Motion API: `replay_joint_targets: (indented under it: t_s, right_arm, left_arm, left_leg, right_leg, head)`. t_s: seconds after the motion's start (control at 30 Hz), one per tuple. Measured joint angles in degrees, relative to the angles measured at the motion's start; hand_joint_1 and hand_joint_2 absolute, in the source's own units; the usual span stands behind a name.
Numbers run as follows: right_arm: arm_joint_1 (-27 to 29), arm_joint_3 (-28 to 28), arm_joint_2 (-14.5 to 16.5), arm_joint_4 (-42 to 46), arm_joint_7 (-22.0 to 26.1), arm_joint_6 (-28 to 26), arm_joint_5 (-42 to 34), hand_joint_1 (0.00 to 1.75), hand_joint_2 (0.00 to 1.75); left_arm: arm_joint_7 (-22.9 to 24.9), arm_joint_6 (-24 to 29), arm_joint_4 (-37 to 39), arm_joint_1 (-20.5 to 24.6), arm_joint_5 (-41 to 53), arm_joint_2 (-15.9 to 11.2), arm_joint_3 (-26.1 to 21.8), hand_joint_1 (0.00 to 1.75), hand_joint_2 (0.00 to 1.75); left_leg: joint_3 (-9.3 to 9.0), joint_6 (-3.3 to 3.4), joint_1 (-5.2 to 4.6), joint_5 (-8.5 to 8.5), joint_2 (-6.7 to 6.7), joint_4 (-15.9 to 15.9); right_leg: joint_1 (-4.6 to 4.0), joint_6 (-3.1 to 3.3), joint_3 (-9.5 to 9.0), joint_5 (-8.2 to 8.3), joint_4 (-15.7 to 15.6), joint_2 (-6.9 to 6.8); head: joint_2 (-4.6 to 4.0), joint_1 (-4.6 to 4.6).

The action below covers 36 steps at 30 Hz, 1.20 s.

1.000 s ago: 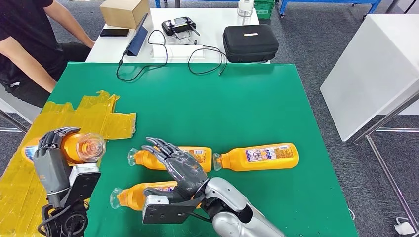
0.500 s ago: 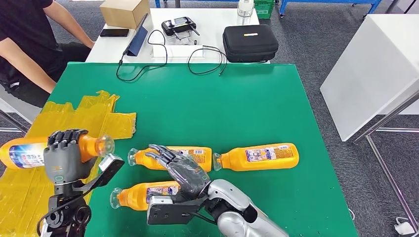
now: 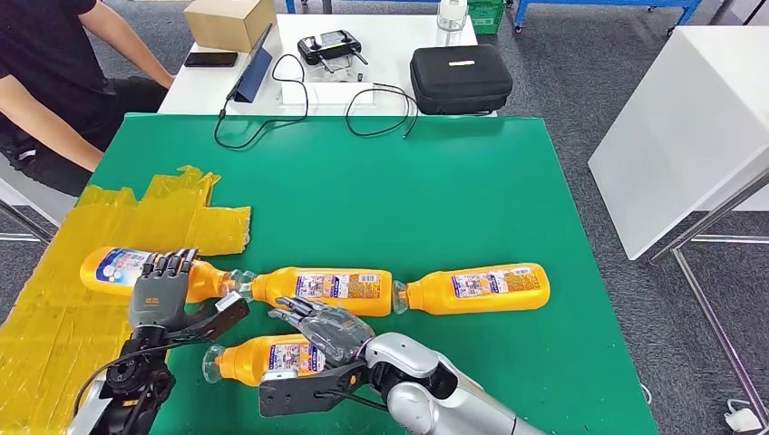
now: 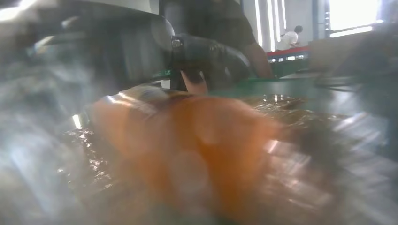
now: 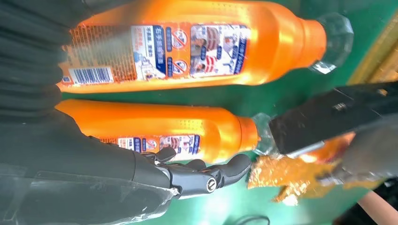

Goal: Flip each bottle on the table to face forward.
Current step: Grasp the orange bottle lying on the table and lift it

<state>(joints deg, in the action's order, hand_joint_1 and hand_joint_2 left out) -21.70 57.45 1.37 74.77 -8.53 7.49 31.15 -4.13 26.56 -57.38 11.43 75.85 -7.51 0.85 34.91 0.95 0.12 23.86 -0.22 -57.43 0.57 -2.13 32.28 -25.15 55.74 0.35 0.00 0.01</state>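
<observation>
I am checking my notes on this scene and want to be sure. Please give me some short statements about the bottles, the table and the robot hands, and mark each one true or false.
1. Four orange bottles are in the head view. True: one in the left robot hand, the middle bottle, the right bottle and the near bottle.
2. All bottles stand upright. False: they lie on their sides.
3. The left robot hand holds its bottle over the yellow tape. True.
4. The right robot hand grips the right bottle. False: it holds nothing and hovers over the near bottle.
5. The table is red. False: green.
</observation>
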Motion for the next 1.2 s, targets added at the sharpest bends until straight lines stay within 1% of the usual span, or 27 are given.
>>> replay_joint_targets:
  t_s: [0.17,0.37,0.63,0.7,0.77,0.8,0.9,0.93,1.03,1.1,1.2]
  right_arm:
    - [-0.9,0.9,0.9,-3.2,-1.3,0.1,1.6,0.0,1.75]
    - [-1.1,1.3,2.1,-6.6,-2.6,0.0,3.5,0.0,1.75]
    - [-1.1,1.3,2.5,-7.3,-2.8,0.0,3.8,0.0,1.75]
    - [-1.1,1.3,2.9,-8.4,-2.9,-0.1,4.3,0.0,1.75]
    - [-1.1,1.1,3.9,-10.5,-2.9,-0.5,4.9,0.0,1.75]
    - [-1.1,0.8,4.6,-12.1,-2.9,-0.7,5.2,0.0,1.75]
    - [-1.3,-0.2,7.5,-18.4,-2.8,-0.6,6.5,0.0,1.75]
    - [-1.6,-0.3,8.2,-20.0,-3.0,0.0,7.1,0.0,1.75]
    - [-3.0,0.3,9.6,-22.7,-3.9,3.6,8.8,0.0,1.75]
    - [-4.0,1.1,10.3,-24.1,-4.3,5.5,9.5,0.0,1.75]
    - [-4.7,1.9,11.1,-25.4,-4.5,6.3,9.9,0.0,1.75]
  left_arm:
    - [-0.3,0.0,1.5,0.4,-2.2,-0.4,0.0,0.0,0.0]
    - [-2.9,-0.2,1.5,0.3,-7.0,-0.5,0.0,0.0,0.0]
    - [-4.1,-0.5,1.4,0.3,-8.9,-0.5,-0.1,0.0,0.0]
    - [-6.1,-0.9,0.2,-0.1,-13.0,-0.4,-0.4,0.0,0.0]
    - [-9.2,-1.8,-2.8,-0.9,-19.2,0.1,-1.0,0.0,0.0]
    - [-11.3,-2.3,-5.4,-1.6,-23.7,0.8,-1.6,0.0,0.0]
    - [-18.7,-5.7,-18.7,-5.6,-44.8,5.7,-3.6,0.0,0.0]
    - [-19.7,-6.8,-22.6,-6.8,-49.8,7.2,-3.8,0.0,0.0]
    - [-20.2,-8.9,-29.7,-8.8,-55.7,9.5,-4.0,0.0,0.0]
    - [-20.2,-9.7,-33.2,-9.6,-57.3,10.4,-4.0,0.0,0.0]
    - [-20.1,-10.1,-36.5,-10.1,-57.8,11.2,-4.0,0.0,0.0]
  left_leg:
    - [-0.01,0.0,0.01,0.0,0.01,0.0]
    - [-0.01,0.0,0.01,-0.01,0.01,0.0]
    - [-0.01,0.0,0.01,-0.01,0.01,0.0]
    - [-0.01,0.0,0.01,0.0,0.02,0.0]
    - [0.0,0.0,0.01,0.0,0.02,0.0]
    - [0.0,0.0,0.01,0.0,0.02,0.0]
    - [0.0,0.0,-0.01,0.0,0.03,0.0]
    - [-0.01,0.0,-0.01,0.01,0.03,0.0]
    - [-0.12,0.0,-0.01,0.04,0.09,0.0]
    - [-0.24,-0.02,0.01,0.06,0.11,0.0]
    - [-0.35,-0.08,0.06,0.08,0.11,0.0]
  right_leg:
    - [-0.01,0.0,0.0,0.0,0.0,0.0]
    - [-0.01,0.0,-0.01,0.0,0.0,0.0]
    - [-0.01,0.0,-0.01,0.0,0.0,0.0]
    - [-0.01,0.0,0.01,0.0,0.0,0.01]
    - [-0.01,0.0,0.02,0.0,0.0,0.01]
    - [-0.01,0.0,0.02,0.0,0.0,0.01]
    - [0.01,0.0,0.01,0.0,0.0,0.01]
    - [0.01,0.0,0.0,0.0,0.0,0.02]
    - [0.01,0.0,-0.03,0.0,0.0,0.08]
    - [-0.01,0.01,-0.11,0.0,0.0,0.1]
    - [-0.09,0.03,-0.21,0.0,0.0,0.11]
  head:
    - [0.0,0.01]
    - [0.0,0.0]
    - [0.0,-0.01]
    - [0.0,-0.01]
    - [0.0,0.0]
    - [0.0,0.01]
    - [0.0,0.01]
    - [0.0,0.01]
    - [0.0,-0.01]
    - [0.0,-0.01]
    - [0.0,-0.01]
